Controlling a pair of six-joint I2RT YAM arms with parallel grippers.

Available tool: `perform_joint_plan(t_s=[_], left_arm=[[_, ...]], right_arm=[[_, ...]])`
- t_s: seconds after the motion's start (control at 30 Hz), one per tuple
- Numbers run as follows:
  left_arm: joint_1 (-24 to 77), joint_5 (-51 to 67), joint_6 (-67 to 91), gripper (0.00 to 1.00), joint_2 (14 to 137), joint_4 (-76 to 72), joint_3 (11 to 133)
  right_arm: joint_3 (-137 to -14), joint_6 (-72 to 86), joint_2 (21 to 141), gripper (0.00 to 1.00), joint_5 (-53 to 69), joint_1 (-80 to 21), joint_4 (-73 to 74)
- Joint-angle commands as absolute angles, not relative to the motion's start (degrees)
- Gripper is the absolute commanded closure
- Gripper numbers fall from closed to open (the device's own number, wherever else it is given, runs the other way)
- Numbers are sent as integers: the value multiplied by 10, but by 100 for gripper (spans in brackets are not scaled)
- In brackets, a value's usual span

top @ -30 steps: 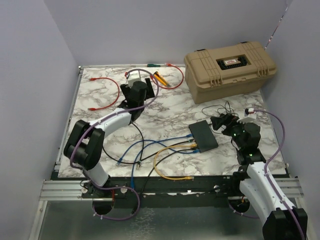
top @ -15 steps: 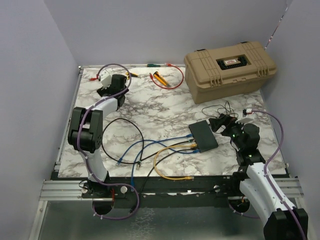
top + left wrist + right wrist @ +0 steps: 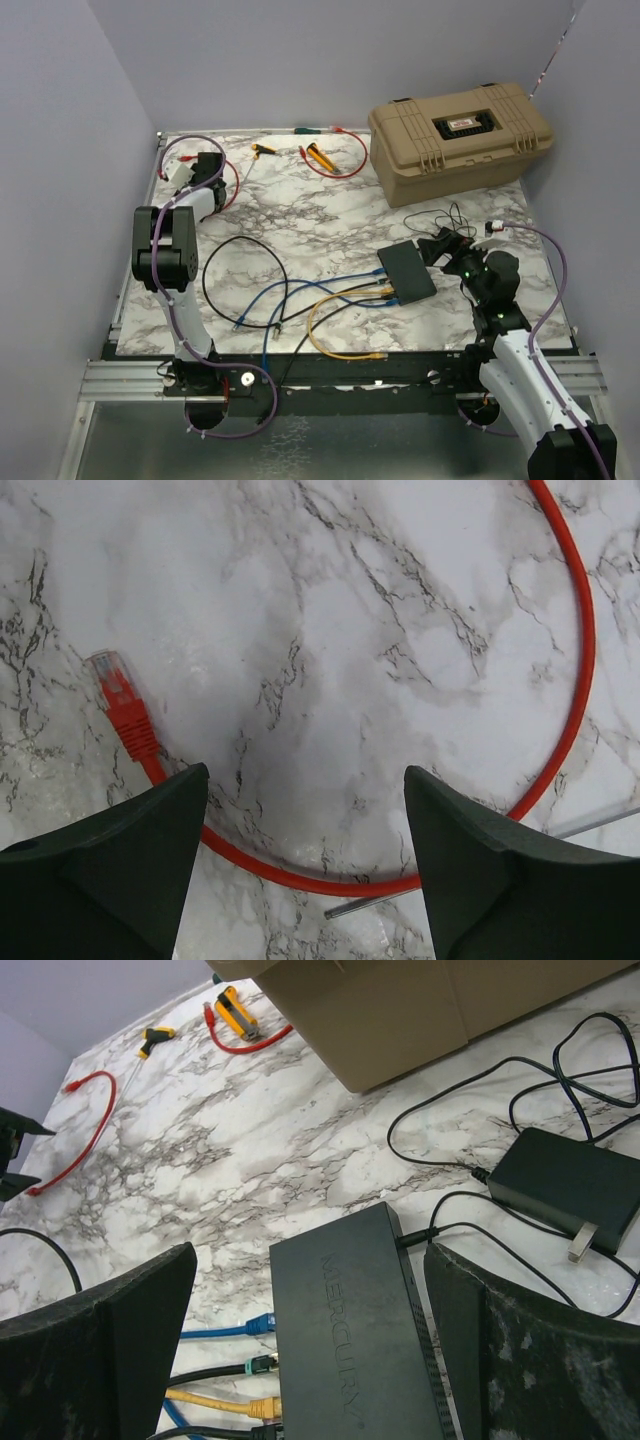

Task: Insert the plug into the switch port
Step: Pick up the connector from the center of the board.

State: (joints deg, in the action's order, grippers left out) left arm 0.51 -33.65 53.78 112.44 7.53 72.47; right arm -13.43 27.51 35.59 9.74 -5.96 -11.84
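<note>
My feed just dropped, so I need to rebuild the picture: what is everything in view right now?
flat matte dark-grey rectangular switch: one, dark grey, right of centre, under the right pincer.
red network cable with a clear plug: one, red, far left, beneath the left pincer.
second red cable: one, red, far edge, beside the case.
big tan plastic case: one, tan, far right corner.
small black power adapter: one, black, right of the switch.
thin network cables: several, blue, black and yellow, from the switch's ports toward the near edge.
small yellow-and-black tools: two, far edge.
left pincer: one, dark, open.
right pincer: one, dark, open.
</note>
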Motion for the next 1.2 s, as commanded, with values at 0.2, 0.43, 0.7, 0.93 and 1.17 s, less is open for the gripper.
perform_joint_plan(t_s=[0.2, 0.43, 0.7, 0.93, 1.17], left_arm=[[-38, -381, 666, 28, 1162, 248, 785], [-58, -354, 674, 32, 1203, 294, 827], [-62, -359, 673, 33, 1184, 324, 848], [-62, -387, 665, 32, 1154, 329, 845], [-69, -366, 673, 35, 1194, 332, 846]], right_arm=[[-127, 266, 337, 0, 81, -62, -102], [-121, 268, 336, 1, 78, -62, -113], [-120, 266, 336, 1, 76, -62, -115], [-112, 267, 328, 1, 74, -62, -120], [-113, 267, 324, 1, 74, -63, -115]])
